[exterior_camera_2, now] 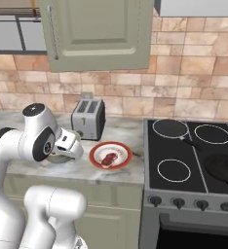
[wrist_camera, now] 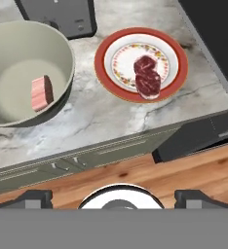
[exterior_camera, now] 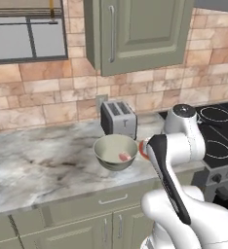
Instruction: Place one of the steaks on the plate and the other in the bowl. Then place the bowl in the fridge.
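Note:
The pale grey-green bowl (wrist_camera: 23, 73) stands on the marble counter and holds the lighter, elongated steak (wrist_camera: 41, 92); the left base view shows the bowl (exterior_camera: 115, 151) with that steak (exterior_camera: 125, 156) inside. To its right lies the orange-rimmed plate (wrist_camera: 141, 63), carrying the darker, rounder steak (wrist_camera: 147, 78). The right base view has the plate (exterior_camera_2: 111, 155) and its steak (exterior_camera_2: 108, 158) beside the stove. My gripper (wrist_camera: 113, 198) hangs open and empty, above the counter's front edge and apart from both dishes. The fridge is out of view.
A grey toaster (exterior_camera: 118, 118) stands against the brick wall behind the bowl. A black stove (exterior_camera_2: 194, 151) with a dark pan (exterior_camera_2: 223, 168) adjoins the counter on the right. Green wall cabinets (exterior_camera: 135, 34) hang overhead.

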Controlling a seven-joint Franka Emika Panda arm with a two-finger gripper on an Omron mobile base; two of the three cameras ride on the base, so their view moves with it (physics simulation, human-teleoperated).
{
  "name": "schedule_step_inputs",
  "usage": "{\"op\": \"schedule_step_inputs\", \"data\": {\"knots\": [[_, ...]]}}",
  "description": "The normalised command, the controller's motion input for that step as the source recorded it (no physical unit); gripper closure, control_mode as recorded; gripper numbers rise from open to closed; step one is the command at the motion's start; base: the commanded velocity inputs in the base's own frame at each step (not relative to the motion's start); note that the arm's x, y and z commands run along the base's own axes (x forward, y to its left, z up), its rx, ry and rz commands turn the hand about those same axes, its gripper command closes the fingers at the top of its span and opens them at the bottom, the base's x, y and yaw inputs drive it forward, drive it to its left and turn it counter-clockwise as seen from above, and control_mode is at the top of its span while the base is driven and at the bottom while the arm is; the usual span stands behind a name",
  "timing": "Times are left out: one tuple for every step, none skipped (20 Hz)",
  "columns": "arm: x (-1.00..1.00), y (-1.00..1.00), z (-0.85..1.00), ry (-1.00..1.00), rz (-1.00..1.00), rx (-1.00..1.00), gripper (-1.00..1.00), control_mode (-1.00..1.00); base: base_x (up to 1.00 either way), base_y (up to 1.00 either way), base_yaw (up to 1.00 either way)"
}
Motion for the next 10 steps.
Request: {"op": "schedule_step_inputs", "data": {"knots": [[0.0, 0.0, 0.0, 0.0, 0.0, 0.0, -1.0, 1.0, 0.23, 0.29, -0.07], [0.0, 0.0, 0.0, 0.0, 0.0, 0.0, -1.0, 1.0, 0.21, 0.25, -0.05], [0.0, 0.0, 0.0, 0.0, 0.0, 0.0, -1.0, 1.0, 0.16, 0.19, -0.06], [0.0, 0.0, 0.0, 0.0, 0.0, 0.0, -1.0, 1.0, 0.14, 0.19, -0.06], [0.0, 0.0, 0.0, 0.0, 0.0, 0.0, -1.0, 1.0, 0.21, 0.23, -0.07], [0.44, 0.52, -0.21, -0.11, -0.1, 0.11, -1.0, -1.0, 0.0, 0.0, 0.0], [0.52, 0.54, -0.26, -0.07, -0.03, 0.15, -1.0, -1.0, 0.0, 0.0, 0.0], [0.55, 0.51, -0.31, -0.01, -0.02, 0.17, -1.0, -1.0, 0.0, 0.0, 0.0], [0.5, 0.44, -0.19, 0.0, 0.0, 0.13, -1.0, -1.0, 0.0, 0.0, 0.0], [0.41, 0.37, -0.09, 0.0, 0.0, 0.09, -1.0, -1.0, 0.0, 0.0, 0.0]]}}
